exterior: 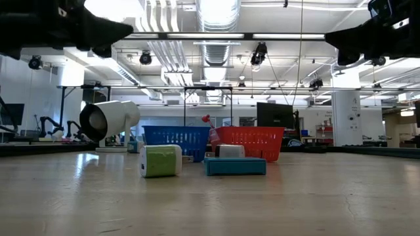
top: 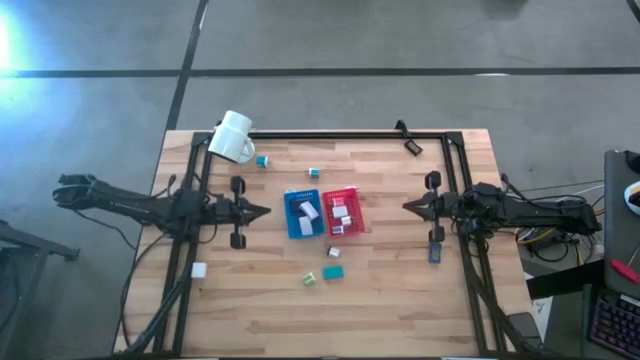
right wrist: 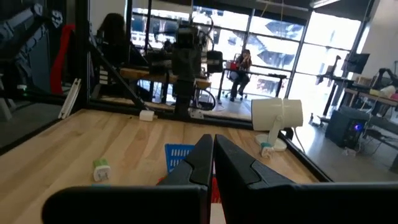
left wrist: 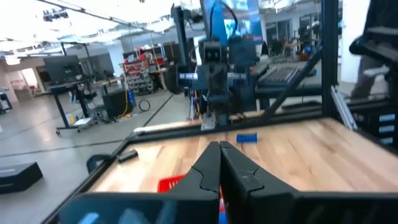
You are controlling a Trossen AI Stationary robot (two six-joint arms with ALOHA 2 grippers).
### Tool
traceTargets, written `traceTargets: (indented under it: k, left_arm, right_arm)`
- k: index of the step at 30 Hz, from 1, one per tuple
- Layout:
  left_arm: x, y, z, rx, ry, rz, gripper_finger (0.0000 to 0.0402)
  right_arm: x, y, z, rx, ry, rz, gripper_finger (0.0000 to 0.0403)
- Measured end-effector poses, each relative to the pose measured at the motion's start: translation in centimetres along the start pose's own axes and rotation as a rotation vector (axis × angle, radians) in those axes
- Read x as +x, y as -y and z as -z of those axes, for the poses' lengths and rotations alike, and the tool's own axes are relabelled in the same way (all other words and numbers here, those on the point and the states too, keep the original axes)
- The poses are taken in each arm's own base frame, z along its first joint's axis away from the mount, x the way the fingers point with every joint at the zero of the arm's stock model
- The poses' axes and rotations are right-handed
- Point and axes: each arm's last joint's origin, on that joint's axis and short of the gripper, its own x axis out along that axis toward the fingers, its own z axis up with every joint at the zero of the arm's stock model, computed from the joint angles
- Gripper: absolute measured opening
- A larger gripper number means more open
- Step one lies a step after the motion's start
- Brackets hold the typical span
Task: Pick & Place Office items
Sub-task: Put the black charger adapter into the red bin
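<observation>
The left pincer (top: pixel 262 211) hangs above the wooden counter (top: pixel 400 300) with its fingers pressed together and nothing between them, its tip pointing at the blue tray (top: pixel 302 213) just ahead. The right pincer (top: pixel 408 206) faces it from the other side, fingers likewise together and empty, tip aimed at the red tray (top: pixel 342 211), which sits touching the blue one. Both trays lie between the two pincers, each holding a few small white and pale blocks.

The loose office items are scattered around. A green block (top: pixel 309 280) and a teal block (top: pixel 333 271) lie on the near side of the trays, between the pincers and toward the counter's front edge, with a small white piece (top: pixel 332 251) just beyond them. A white block (top: pixel 198 269) sits beside the left arm, behind its pincer. Two small teal pieces (top: pixel 262 160) (top: pixel 313 172) lie farther back, near a white lamp-like device standing on a round base at the far corner on the left pincer's side. A dark blue item (top: pixel 435 252) rests just beside the right arm.
</observation>
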Motion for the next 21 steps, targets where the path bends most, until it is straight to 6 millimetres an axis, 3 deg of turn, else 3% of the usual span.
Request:
traceTargets:
  k: [12, 21]
  left_arm:
    - [-2.3, -0.2, 1.9, 0.007, 0.053, -0.060, 0.0002]
    - [-2.7, -0.3, 2.7, 0.008, 0.023, -0.075, 0.0003]
  right_arm:
    - [0.0, 0.0, 0.0, 0.002, -0.001, 0.000, 0.0011]
    - [0.0, 0.0, 0.0, -0.016, -0.002, 0.000, 0.0011]
